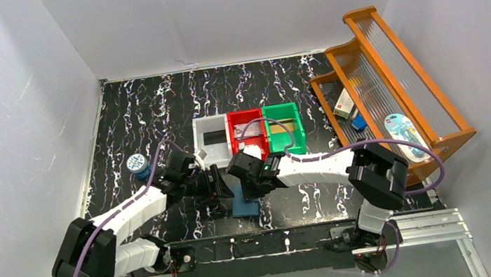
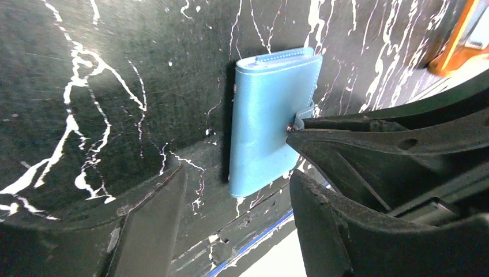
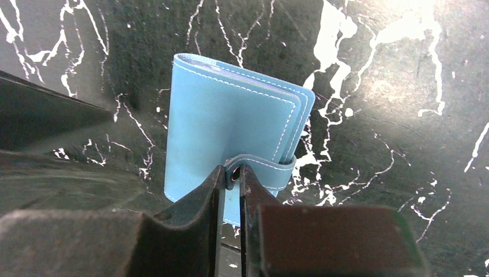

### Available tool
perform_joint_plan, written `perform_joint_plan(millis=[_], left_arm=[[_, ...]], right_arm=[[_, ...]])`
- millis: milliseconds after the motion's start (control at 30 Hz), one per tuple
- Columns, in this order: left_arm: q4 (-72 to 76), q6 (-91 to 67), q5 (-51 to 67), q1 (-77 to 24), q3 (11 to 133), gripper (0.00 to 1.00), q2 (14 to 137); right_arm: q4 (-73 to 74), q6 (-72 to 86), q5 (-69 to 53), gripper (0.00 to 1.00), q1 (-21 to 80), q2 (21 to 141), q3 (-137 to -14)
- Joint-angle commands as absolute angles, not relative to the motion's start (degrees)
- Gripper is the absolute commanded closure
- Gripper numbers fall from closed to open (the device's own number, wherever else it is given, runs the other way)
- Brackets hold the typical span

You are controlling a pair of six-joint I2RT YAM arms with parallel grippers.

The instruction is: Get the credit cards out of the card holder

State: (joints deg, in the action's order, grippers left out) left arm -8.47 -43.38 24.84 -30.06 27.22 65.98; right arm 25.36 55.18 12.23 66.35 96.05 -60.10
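Right gripper [image 3: 232,173] is on the job: its two black fingers are pressed together on the snap tab [image 3: 266,167] of the small blue stitched bifold card holder [image 3: 230,115], pinching the tab right at the stud. The card holder lies flat and folded shut on the black, white-veined marble-pattern table [image 1: 140,109], near the front edge, between my two arms. Stacked leaves show along its free edge.

Left gripper [image 1: 218,184] sits just beside the holder, jaws spread wide; as far as I can tell it is not touching it. From the left wrist I see the holder ahead of that gap.

Further back stand a pale grey plastic bin [image 1: 209,125], a red one [image 1: 244,117] and a green one [image 1: 280,111] in a row. A flat black rectangle [image 1: 216,137] lies in the grey bin; I can't tell what it is. An orange wooden rack [image 1: 355,17] stands at the right.
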Motion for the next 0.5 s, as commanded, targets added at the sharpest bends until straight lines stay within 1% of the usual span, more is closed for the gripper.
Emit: perform_joint_plan(millis=[0, 100, 233, 333, 467], left_arm=[[-8.34, -41.8, 25.9, -33.0, 30.48, 0.37, 69.03], [-8.52, -41.23, 26.13, -34.4, 31.54, 0.37, 70.73], [-8.57, -41.72, 24.94, -35.0, 31.36, 0.37, 70.62], [-8.82, -41.34, 25.11, -35.28, 31.61, 0.37, 71.12], [-9.01, -40.21, 26.11, -35.34, 32.07, 0.36, 71.87]], right_arm=[[20.12, 53.76, 11.9, 0.91, 66.26, 94.05, -58.9], [18.01, 53.49, 12.02, 0.88, 66.27, 91.61, -57.45], [18.3, 55.06, 14.73, 0.82, 66.27, 87.79, -55.32], [22.07, 57.77, 17.65, 0.8, 66.1, 86.27, -54.85], [30.35, 59.19, 18.74, 0.78, 65.11, 88.07, -57.25]])
